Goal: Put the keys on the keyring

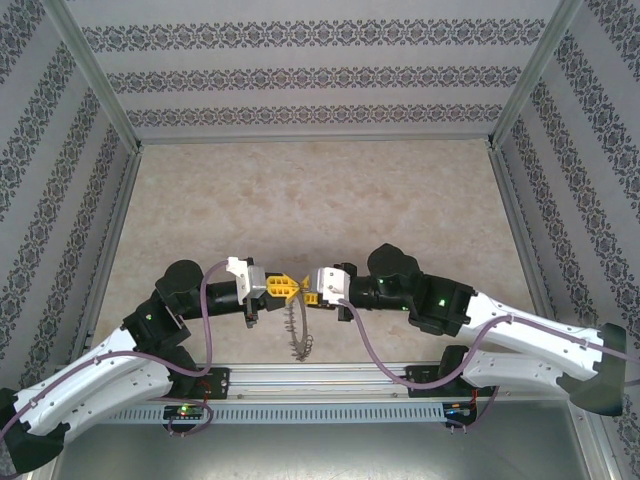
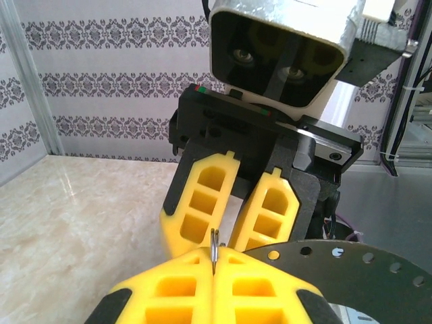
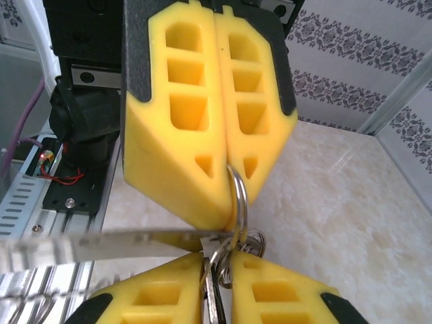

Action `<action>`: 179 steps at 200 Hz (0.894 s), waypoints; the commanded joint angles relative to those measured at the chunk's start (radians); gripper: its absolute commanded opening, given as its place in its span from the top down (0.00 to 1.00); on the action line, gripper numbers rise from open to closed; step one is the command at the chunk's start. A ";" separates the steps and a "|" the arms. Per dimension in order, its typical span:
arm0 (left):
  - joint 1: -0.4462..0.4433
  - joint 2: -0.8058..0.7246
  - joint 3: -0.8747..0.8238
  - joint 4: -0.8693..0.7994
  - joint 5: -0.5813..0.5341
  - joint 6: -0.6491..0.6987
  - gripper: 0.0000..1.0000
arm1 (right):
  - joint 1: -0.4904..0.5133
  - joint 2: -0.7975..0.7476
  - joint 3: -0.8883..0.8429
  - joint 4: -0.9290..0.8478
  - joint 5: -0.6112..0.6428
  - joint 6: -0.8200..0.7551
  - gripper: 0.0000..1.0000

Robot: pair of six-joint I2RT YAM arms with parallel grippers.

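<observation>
Where the two arms sweep in from their outer sides, bent at the elbow with wrists turned level toward each other, the left gripper (image 2: 214,260) is pressed fully together. Its blocky yellow fingers, moulded with open square cells, pinch a thin steel wire loop (image 3: 237,192) edge-on at their seam. Directly opposite and tip to tip with it, the right gripper (image 3: 212,273) sets its matching yellow fingers close, with slim silver metal (image 3: 210,300) standing in the narrow gap. Whether they clamp that piece, which is part of the keyring, cannot be told. Just below the meeting fingertips hangs the keyring (image 1: 298,335) — a large grey hoop seen at a slant, its rim fringed with small wire rings — over the near part of the pale, marbled worktop (image 1: 320,190).
</observation>
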 commanded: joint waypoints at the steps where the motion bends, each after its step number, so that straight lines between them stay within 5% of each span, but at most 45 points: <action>1: 0.010 -0.031 0.008 0.095 0.020 -0.001 1.00 | -0.012 -0.033 -0.040 -0.037 0.067 0.022 0.85; 65: 0.014 0.002 0.019 0.074 0.023 0.008 1.00 | -0.012 -0.077 -0.037 -0.045 0.162 -0.011 0.95; 143: 0.013 0.069 0.060 -0.043 -0.020 0.060 1.00 | -0.004 -0.023 0.029 -0.089 0.284 -0.050 0.91; 179: 0.013 0.109 0.071 -0.084 -0.075 0.072 1.00 | 0.001 0.005 0.050 -0.094 0.301 -0.058 0.96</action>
